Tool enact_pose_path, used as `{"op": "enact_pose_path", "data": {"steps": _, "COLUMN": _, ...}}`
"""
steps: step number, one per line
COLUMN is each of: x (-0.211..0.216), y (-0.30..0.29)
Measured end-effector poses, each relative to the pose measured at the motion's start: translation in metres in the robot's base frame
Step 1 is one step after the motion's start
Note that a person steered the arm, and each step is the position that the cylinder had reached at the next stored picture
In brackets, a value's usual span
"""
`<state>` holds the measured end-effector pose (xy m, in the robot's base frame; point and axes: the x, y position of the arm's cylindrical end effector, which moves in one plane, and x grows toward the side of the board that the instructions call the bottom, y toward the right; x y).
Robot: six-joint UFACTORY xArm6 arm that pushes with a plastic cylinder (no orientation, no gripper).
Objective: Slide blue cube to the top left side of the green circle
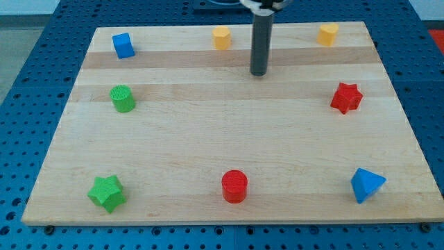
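The blue cube sits near the board's top left corner. The green circle, a short green cylinder, stands below it at the view's left. My tip is at the end of the dark rod in the upper middle of the board, far to the right of both blocks and touching neither. It is just below and right of a yellow block.
The wooden board also holds a second yellow block at the top right, a red star at the right, a blue triangle at the bottom right, a red cylinder at the bottom middle and a green star at the bottom left.
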<state>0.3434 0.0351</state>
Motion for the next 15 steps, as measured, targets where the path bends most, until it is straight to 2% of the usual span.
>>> {"op": "enact_pose_path", "data": {"steps": 2, "x": 0.073, "y": -0.110}}
{"op": "enact_pose_path", "data": {"steps": 3, "x": 0.078, "y": -0.173}}
{"op": "enact_pose_path", "data": {"steps": 4, "x": 0.074, "y": -0.202}}
{"op": "enact_pose_path", "data": {"steps": 5, "x": 0.012, "y": -0.191}}
{"op": "enact_pose_path", "data": {"steps": 7, "x": 0.003, "y": -0.181}}
{"op": "enact_pose_path", "data": {"steps": 8, "x": -0.033, "y": -0.176}}
{"op": "enact_pose_path", "data": {"steps": 9, "x": -0.043, "y": -0.176}}
{"op": "enact_pose_path", "data": {"steps": 10, "x": -0.092, "y": -0.185}}
{"op": "enact_pose_path", "data": {"steps": 12, "x": -0.150, "y": -0.208}}
{"op": "enact_pose_path", "data": {"steps": 15, "x": -0.151, "y": -0.272}}
